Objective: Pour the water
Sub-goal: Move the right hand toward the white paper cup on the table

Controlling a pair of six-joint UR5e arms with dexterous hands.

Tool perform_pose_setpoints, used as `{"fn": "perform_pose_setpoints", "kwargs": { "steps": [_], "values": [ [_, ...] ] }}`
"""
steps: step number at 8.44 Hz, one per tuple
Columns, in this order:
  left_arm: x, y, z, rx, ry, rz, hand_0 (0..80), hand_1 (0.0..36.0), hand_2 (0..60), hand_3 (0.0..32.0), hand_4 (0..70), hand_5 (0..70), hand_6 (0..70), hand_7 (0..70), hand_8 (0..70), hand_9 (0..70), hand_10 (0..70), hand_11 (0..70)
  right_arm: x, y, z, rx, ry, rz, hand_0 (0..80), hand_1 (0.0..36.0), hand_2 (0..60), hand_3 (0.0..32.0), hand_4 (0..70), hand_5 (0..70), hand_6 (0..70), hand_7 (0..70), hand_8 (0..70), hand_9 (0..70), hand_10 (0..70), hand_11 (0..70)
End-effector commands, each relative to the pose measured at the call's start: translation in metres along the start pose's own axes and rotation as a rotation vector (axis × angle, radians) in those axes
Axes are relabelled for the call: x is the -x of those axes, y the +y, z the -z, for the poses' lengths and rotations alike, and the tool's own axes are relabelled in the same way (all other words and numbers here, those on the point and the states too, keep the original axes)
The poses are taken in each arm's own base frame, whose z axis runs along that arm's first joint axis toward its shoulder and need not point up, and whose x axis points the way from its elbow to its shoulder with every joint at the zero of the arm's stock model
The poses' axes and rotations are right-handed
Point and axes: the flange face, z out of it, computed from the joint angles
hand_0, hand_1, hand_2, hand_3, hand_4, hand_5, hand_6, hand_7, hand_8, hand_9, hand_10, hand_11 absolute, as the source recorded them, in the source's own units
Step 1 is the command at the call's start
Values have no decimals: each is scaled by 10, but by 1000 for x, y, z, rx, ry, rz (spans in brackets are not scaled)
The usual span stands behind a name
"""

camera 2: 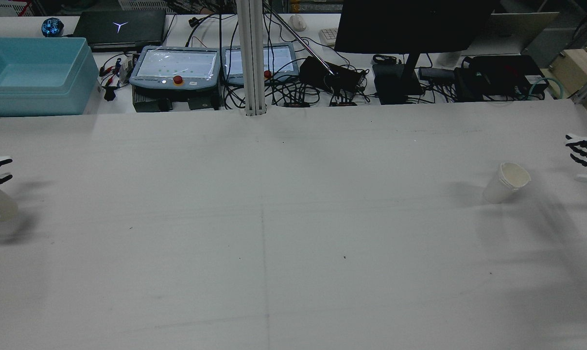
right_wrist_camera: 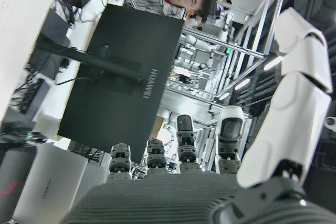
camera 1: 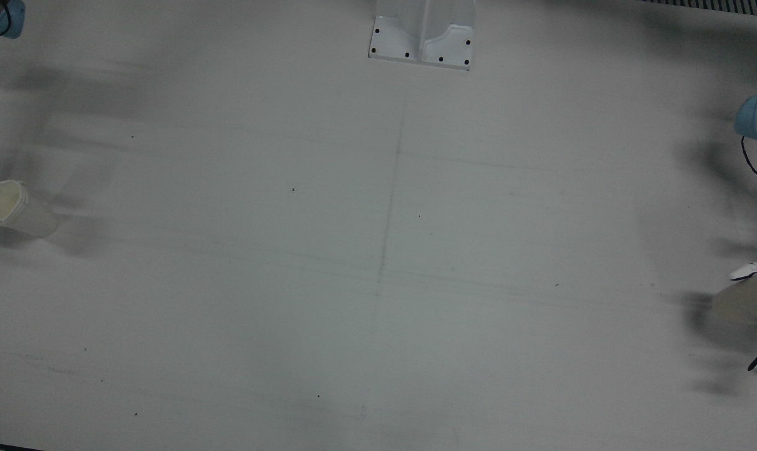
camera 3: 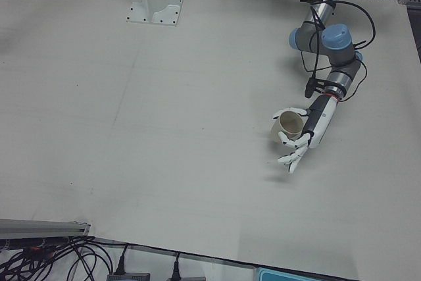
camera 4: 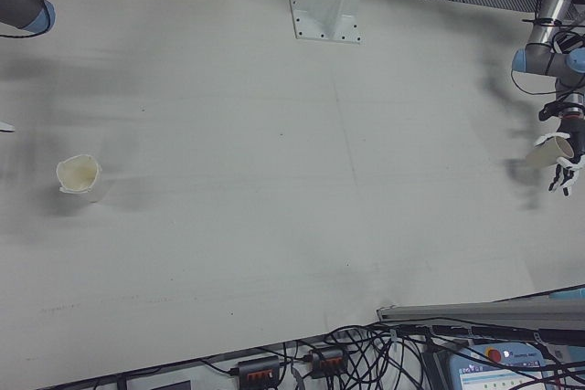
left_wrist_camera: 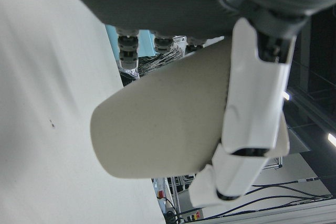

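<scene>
The white table [camera 3: 164, 97] carries two paper cups, far apart at opposite ends. The left hand [camera 3: 304, 137] wraps its fingers around one cup [camera 3: 287, 125], held upright above the table; its contents cannot be made out. The second cup [camera 4: 79, 174] stands free near the right hand [camera 2: 586, 154], whose fingers are spread, holding nothing; its pale inside shows nothing certain.

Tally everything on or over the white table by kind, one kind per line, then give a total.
Paper cups: 2, one held in the left hand as the held cup, one standing cup alone near the right hand
Robot hands: 2
Total: 4
</scene>
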Motion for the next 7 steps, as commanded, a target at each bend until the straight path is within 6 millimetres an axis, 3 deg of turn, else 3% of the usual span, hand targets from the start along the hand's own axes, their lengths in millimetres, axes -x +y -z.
{"fn": "perform_pose_setpoints", "kwargs": {
  "steps": [1,4,5,7],
  "values": [
    [-7,6,8,1,25,19,753,360,600,0,350,700,108,220,44,34,70,137,-37,2,-8,15,73,69,490,146,48,0,0,271,48,88,41,46,28,58],
    [-12,0,23,-10,41,34,698,360,600,0,339,700,104,215,42,33,71,137,-50,12,-18,32,75,143,506,176,104,0,0,413,48,114,37,50,17,44],
    [-14,-2,29,-19,45,41,708,360,600,0,340,700,105,215,44,35,71,138,-57,15,-19,36,86,149,513,183,98,0,0,384,36,104,37,47,17,46],
    [-15,-5,36,-21,46,41,668,360,600,0,336,700,105,213,43,34,72,139,-73,36,-33,46,85,154,518,193,118,0,0,442,45,121,36,52,17,46]
  ]
}}
